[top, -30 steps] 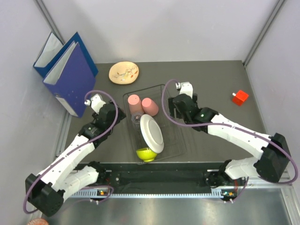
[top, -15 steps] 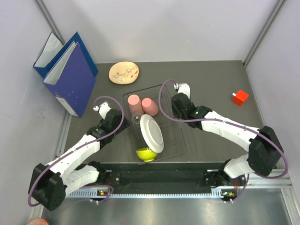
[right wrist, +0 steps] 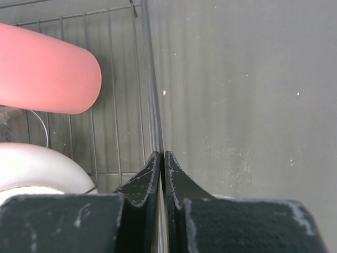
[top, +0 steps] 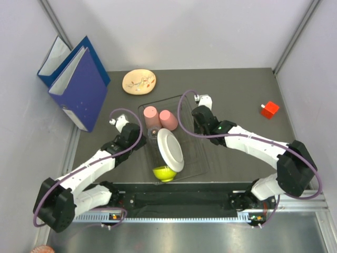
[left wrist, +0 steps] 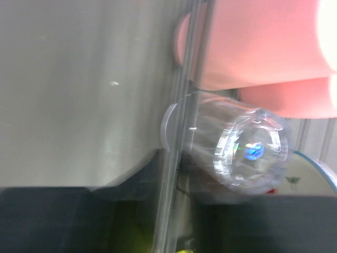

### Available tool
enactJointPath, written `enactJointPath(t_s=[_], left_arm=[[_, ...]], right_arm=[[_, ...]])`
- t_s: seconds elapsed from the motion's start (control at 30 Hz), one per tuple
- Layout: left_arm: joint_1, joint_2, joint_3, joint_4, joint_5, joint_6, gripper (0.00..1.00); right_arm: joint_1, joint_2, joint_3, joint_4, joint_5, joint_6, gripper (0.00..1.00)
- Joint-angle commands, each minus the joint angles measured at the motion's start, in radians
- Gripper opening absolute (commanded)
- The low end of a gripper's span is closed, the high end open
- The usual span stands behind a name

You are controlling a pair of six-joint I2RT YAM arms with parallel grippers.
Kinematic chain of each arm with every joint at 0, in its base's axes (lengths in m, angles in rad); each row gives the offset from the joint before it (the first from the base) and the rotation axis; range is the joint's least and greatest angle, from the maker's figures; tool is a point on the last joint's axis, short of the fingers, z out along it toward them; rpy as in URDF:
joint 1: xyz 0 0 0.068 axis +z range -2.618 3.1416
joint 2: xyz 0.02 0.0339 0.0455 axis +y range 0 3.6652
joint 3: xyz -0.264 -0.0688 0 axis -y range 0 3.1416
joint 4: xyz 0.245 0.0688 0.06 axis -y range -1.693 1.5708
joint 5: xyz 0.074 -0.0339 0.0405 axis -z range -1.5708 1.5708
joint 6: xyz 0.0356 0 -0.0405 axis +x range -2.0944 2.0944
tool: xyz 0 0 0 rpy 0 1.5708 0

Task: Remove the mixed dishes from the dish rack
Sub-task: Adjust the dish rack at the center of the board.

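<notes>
Looking down on a black wire dish rack (top: 196, 154) in the middle of the table (top: 237, 89), loaded with most of the dishes. Got two pink cups at the far end, one (top: 150, 113) just beside the other (top: 168, 119). Then a white plate (top: 170, 149) propped on edge and tilted in the middle, and a lime-yellow bowl (top: 164, 173) at the near end.

Also spotting a clear glass (left wrist: 237, 153) in the left wrist view, standing upside down just inside the rack's left rim, right next to the pink cups. Found the tan patterned plate (top: 139, 81) outside the rack, flat on the table past the far left corner.

Right side: seeing the right gripper (right wrist: 162, 158) down on the rack's right rim, fingers pressed together with the thin rim wire pinched between the tips.

Left side: got the left gripper (left wrist: 171, 176) at the rack's left rim, one dark finger on either side of the rim bar with only a narrow gap. Pretty blurry there, so can't tell whether it's actually clamping the bar or just straddling it.

Off to the sides: blue ring binder (top: 79, 79) standing at the far left, small red cube (top: 269, 109) over on the right, both well apart from the rack.
</notes>
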Motion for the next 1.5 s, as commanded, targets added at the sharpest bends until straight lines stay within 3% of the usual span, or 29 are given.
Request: enactJointPath(t_s=[0.0, 0.03, 0.4, 0.63, 0.83, 1.47], left_arm=[[-0.001, 0.013, -0.015, 0.005, -0.001, 0.014, 0.06], [-0.001, 0.015, -0.010, 0.005, 0.000, 0.016, 0.00], [-0.013, 0.045, 0.089, -0.002, 0.083, 0.128, 0.00], [-0.018, 0.176, 0.334, -0.117, 0.178, 0.257, 0.00], [-0.018, 0.248, 0.451, -0.151, 0.224, 0.301, 0.00], [-0.018, 0.466, 0.576, -0.097, 0.289, 0.335, 0.00]], right_arm=[[-0.006, -0.001, -0.031, 0.008, -0.032, 0.021, 0.00], [-0.006, -0.006, -0.031, 0.007, -0.032, 0.024, 0.00], [-0.008, -0.055, -0.032, -0.030, -0.035, 0.057, 0.00], [-0.015, -0.084, -0.031, -0.064, -0.093, 0.118, 0.00], [-0.018, -0.097, -0.058, -0.042, -0.150, 0.147, 0.00], [-0.100, -0.112, -0.100, -0.022, -0.173, 0.139, 0.00]])
